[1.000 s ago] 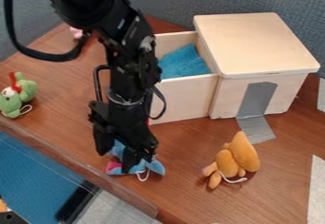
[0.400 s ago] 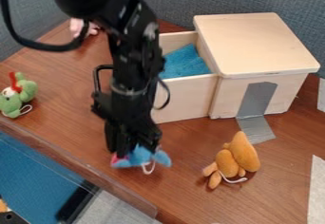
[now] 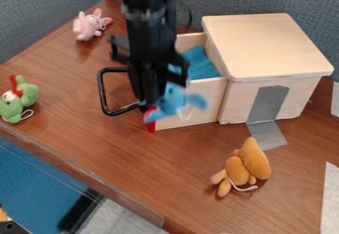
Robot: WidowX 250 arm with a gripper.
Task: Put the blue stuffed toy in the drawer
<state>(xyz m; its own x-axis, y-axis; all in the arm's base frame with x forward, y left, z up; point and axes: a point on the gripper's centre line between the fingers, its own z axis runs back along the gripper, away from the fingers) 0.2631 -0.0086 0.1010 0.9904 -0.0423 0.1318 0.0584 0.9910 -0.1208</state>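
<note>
Table: three toys, one drawer, one gripper holding one blue toy.

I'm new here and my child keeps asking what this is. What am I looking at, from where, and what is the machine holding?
The black machine is a robot arm; its two-finger gripper works like a hand. A fixed camera looks down at a slant on a wooden table. The gripper holds a blue toy, seen against the side of an open drawer that juts from a pale wooden box. Blue material lies inside the drawer. Around the table are an orange toy, a green one and a pink one. The blue toy is meant for the drawer.
</note>
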